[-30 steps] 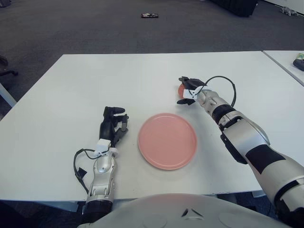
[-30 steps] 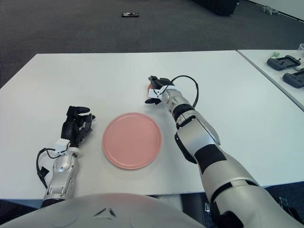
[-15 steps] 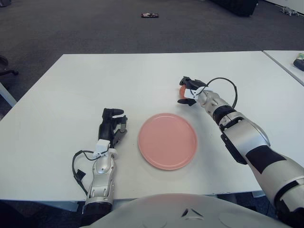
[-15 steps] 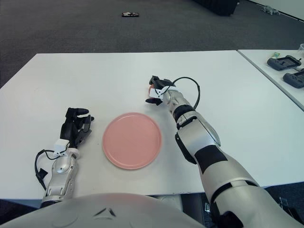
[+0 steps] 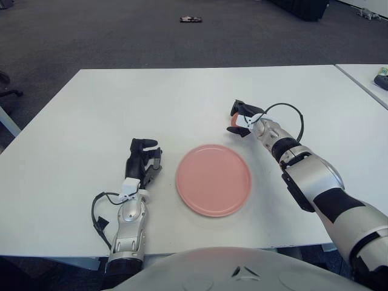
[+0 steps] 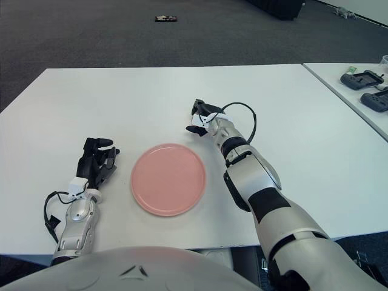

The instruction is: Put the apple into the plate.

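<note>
A red apple is at the white table, beyond and to the right of the pink plate. My right hand is wrapped around the apple, and its dark fingers hide most of it, leaving only a red sliver showing on the left side. I cannot tell whether the apple is lifted off the table. The plate is empty. My left hand rests on the table to the left of the plate, fingers relaxed and holding nothing.
A second white table at the right holds black controllers. A small dark object lies on the carpet far behind. The table's front edge is close to my body.
My right hand has shifted slightly right and nearer with the apple, closing over it so less red shows. My left hand has barely moved.
</note>
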`<state>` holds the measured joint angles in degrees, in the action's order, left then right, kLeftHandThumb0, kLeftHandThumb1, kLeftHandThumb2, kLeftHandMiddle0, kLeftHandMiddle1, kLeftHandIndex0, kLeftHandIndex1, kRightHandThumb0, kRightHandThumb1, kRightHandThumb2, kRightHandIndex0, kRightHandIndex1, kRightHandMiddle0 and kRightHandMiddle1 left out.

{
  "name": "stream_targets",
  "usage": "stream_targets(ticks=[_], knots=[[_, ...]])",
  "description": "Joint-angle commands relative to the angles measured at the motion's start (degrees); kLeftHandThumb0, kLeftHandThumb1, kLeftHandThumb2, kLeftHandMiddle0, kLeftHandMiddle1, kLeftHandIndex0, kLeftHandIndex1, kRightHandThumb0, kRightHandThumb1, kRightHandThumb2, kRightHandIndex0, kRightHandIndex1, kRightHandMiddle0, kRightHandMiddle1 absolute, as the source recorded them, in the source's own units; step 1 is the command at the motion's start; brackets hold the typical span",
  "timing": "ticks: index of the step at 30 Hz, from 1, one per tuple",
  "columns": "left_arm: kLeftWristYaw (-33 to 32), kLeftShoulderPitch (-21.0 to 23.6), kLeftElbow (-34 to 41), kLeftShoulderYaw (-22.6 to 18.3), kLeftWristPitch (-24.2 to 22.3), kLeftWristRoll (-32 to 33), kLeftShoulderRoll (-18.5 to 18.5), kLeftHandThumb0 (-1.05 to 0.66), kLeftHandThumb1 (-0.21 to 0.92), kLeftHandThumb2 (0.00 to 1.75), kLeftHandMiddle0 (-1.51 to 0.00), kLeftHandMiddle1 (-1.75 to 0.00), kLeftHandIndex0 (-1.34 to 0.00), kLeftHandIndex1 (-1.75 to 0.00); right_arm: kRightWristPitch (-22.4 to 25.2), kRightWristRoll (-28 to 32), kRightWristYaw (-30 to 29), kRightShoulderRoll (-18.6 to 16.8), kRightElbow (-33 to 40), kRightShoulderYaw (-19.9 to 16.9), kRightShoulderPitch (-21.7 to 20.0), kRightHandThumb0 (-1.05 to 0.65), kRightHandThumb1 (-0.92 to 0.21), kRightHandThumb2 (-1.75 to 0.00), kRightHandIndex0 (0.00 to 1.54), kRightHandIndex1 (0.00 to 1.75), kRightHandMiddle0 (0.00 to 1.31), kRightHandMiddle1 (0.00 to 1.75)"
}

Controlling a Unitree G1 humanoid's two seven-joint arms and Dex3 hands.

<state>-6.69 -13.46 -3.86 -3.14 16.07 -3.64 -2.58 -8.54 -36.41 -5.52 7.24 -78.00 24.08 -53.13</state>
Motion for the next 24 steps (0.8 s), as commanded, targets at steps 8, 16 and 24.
stream_targets(ticks=[8, 16, 24], knots=[[-0.5, -0.1, 1.3, -0.2, -0.6, -0.3, 0.2, -0.35, 0.92, 0.53, -0.38, -1.28, -0.19, -1.75, -0.5, 1.5, 0.4, -0.7, -1.1, -1.4, 1.9, -0.40, -0.58, -0.98, 0.40, 1.24, 0.40, 1.75], [-0.4, -0.4, 1.6, -0.2, -0.3, -0.2, 0.1, -0.35, 0.92, 0.53, -0.38, -1.29, -0.19, -1.75, -2.3, 1.1, -2.1, -0.9, -1.0, -1.0, 2.2, -0.40, -0.57, -0.99, 0.51, 1.23, 0.41, 1.75], [-0.7, -0.3, 1.4, -0.1, 0.6, -0.4, 0.0, -0.35, 0.92, 0.53, -0.38, -1.32, -0.20, -1.75, -3.0, 0.7, -4.9, -1.3, -1.1, -0.7, 2.1, -0.40, -0.58, -0.98, 0.59, 1.25, 0.40, 1.75]])
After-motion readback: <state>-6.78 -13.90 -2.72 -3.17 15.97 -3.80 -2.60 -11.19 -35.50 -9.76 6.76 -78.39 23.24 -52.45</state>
